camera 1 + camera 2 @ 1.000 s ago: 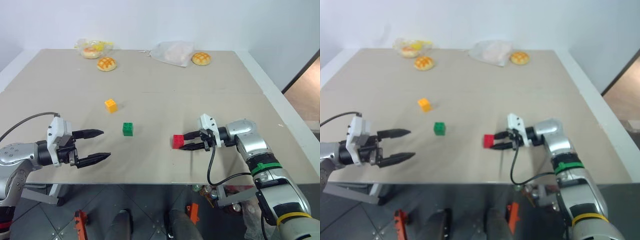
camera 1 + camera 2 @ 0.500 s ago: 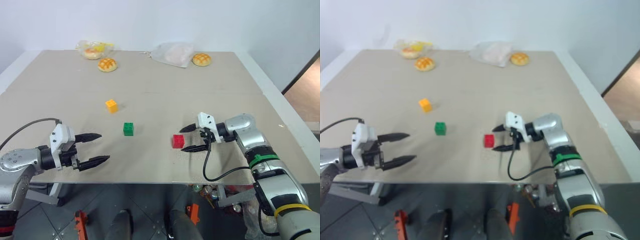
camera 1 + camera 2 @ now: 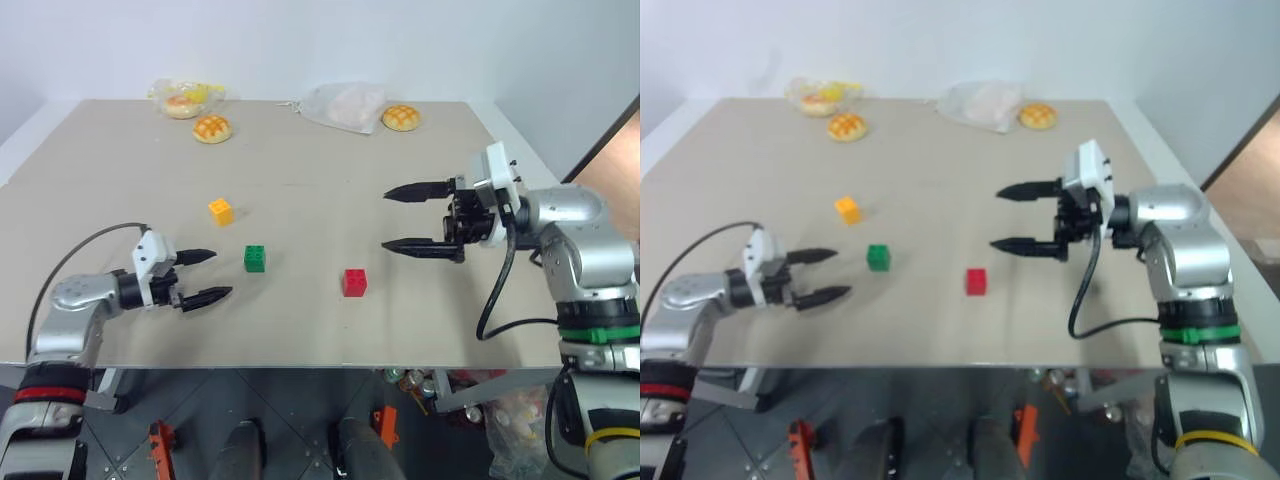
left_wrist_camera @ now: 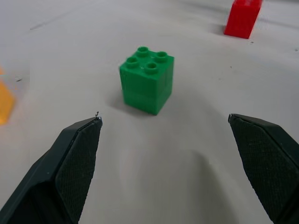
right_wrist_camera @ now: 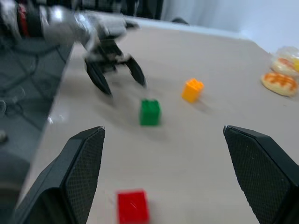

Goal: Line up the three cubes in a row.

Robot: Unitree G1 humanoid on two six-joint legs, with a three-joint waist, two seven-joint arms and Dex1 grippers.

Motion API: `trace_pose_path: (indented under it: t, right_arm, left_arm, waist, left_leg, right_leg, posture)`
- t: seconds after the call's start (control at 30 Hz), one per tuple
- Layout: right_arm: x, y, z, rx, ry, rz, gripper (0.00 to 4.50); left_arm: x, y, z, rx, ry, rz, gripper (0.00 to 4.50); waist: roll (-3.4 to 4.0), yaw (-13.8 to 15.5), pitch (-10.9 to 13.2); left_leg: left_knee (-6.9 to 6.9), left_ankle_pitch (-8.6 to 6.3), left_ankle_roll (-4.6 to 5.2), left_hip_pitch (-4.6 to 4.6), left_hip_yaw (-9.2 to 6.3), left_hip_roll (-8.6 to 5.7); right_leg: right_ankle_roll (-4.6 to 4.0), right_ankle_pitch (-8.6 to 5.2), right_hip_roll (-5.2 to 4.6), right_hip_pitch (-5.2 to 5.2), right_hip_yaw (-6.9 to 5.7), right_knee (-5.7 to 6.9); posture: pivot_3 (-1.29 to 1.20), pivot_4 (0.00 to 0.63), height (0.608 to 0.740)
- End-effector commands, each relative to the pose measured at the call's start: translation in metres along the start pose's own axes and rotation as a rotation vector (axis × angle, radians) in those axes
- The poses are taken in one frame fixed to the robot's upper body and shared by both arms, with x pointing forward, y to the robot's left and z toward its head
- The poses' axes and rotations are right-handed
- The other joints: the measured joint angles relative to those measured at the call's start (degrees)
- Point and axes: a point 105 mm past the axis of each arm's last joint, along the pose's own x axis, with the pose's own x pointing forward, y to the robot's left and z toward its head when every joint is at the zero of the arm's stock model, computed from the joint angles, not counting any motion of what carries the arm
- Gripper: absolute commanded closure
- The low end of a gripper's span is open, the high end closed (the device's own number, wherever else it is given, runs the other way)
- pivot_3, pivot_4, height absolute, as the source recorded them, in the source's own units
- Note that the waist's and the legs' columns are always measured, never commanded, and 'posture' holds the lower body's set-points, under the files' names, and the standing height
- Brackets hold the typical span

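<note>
Three studded cubes rest apart on the beige table: the orange-yellow cube farthest left and back, the green cube in the middle, the red cube nearer and to the right. My left gripper hovers low and open just left of the green cube, which stands a short way ahead of its fingers. My right gripper is open and empty, raised above the table to the right of and behind the red cube.
At the table's far edge lie a golden bun, a second bun, a clear plastic bag and a wrapped bun. The table's front edge runs close below both grippers.
My right gripper opened, let go of the red cube, and rose away to the right. My left gripper moved forward and closer to the green cube, still open.
</note>
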Motion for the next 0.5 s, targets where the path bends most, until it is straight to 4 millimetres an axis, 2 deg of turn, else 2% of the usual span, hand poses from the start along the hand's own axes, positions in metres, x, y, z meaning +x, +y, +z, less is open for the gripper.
trace_pose_path:
  t: [0.03,0.23,0.37,0.5]
  right_arm:
    - [0.005,0.013,0.019,-0.018,-0.063,-0.009,0.29]
    - [0.023,0.053,0.020,0.076,-0.114,0.047,0.29]
    - [0.026,0.063,0.017,0.120,-0.127,0.033,0.29]
    - [0.027,0.064,0.014,0.169,-0.143,-0.002,0.29]
  left_arm:
    - [0.008,0.006,0.002,0.043,0.004,-0.029,0.00]
    - [0.028,0.019,0.004,0.048,0.007,-0.049,0.00]
    - [0.036,0.021,0.004,0.051,0.011,-0.064,0.00]
    - [0.046,0.020,0.006,0.046,0.005,-0.091,0.00]
  waist:
    - [0.00,0.0,0.0]
    - [-0.02,0.1,0.0]
    - [-0.02,0.0,0.0]
    - [-0.03,0.0,0.0]
  left_leg:
    - [0.03,0.00,0.00,0.00,0.05,-0.01]
    - [0.06,0.00,0.00,-0.07,0.00,-0.04]
    - [0.09,0.00,0.00,-0.13,0.03,-0.06]
    - [0.13,0.00,0.00,-0.14,0.01,-0.06]
  right_leg:
    - [0.03,0.02,-0.01,0.00,0.04,0.00]
    - [0.29,0.15,-0.01,0.00,0.05,0.00]
    - [0.36,0.19,-0.03,-0.02,0.07,-0.04]
    - [0.34,0.18,-0.02,-0.02,0.07,-0.04]
  posture:
    - [0.00,0.150,0.740]
    - [0.00,0.150,0.740]
    - [0.00,0.150,0.740]
    - [0.00,0.150,0.740]
